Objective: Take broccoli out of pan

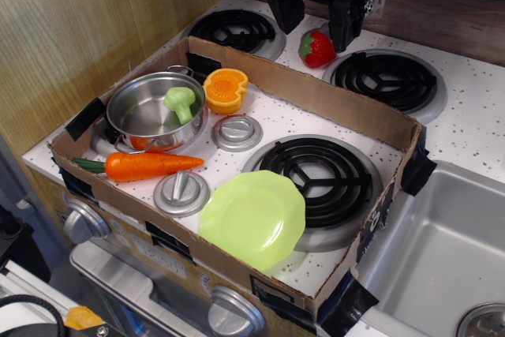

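The broccoli (180,102), a small light-green floret, lies inside the pan (146,120), resting against its right inner wall. The pan is a shiny steel pot with loop handles, standing on the near-left burner inside a cardboard tray. My gripper (316,17) hangs at the top of the view, well above and behind the pan, over the back of the stove. Its two black fingers point down, spread apart, with nothing between them.
An orange half (225,90) sits right of the pan. A carrot (146,166) lies in front of it. A lime-green plate (252,219) leans at the tray's front wall (197,254). Two grey knobs (181,192), a strawberry (317,48), burners and a sink (442,250) surround.
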`<state>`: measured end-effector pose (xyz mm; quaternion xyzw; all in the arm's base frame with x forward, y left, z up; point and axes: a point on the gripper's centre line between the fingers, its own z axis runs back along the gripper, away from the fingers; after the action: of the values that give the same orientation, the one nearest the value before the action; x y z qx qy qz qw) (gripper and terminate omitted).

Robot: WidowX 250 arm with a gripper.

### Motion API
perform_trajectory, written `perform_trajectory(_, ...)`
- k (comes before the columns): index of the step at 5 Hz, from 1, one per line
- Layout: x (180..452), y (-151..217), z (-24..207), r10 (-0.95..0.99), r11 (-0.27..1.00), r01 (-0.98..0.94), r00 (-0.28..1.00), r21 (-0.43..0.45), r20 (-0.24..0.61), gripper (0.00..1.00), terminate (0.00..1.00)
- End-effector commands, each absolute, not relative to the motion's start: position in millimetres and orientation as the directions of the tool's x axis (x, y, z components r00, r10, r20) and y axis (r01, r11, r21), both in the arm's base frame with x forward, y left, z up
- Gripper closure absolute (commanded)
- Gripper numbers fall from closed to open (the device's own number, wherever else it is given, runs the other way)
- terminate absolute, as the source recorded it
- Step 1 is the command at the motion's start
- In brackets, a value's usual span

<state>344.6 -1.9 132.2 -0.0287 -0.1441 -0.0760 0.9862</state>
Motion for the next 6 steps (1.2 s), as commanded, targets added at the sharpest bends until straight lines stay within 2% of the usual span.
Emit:
perform_trajectory(1, 345, -2, 132, -0.142, 0.987, 0.158, 0.947, -0.035, 0.289, 0.00, 0.00)
perform_trajectory(2, 334, 18, 134, -0.099, 0.993, 0.116, 0.937, -0.033, 0.334, 0.00, 0.00)
perform_trajectory(3, 327, 41, 134, -0.122, 0.992, 0.120, 0.921, 0.029, 0.369, 0.00, 0.00)
perform_trajectory(4, 317, 66, 139, -0.149, 0.989, 0.137, 0.926, 0.057, 0.347, 0.00, 0.00)
perform_trajectory(6, 311, 95, 141, -0.206, 0.976, 0.165, 0.909, 0.140, 0.363, 0.00, 0.00)
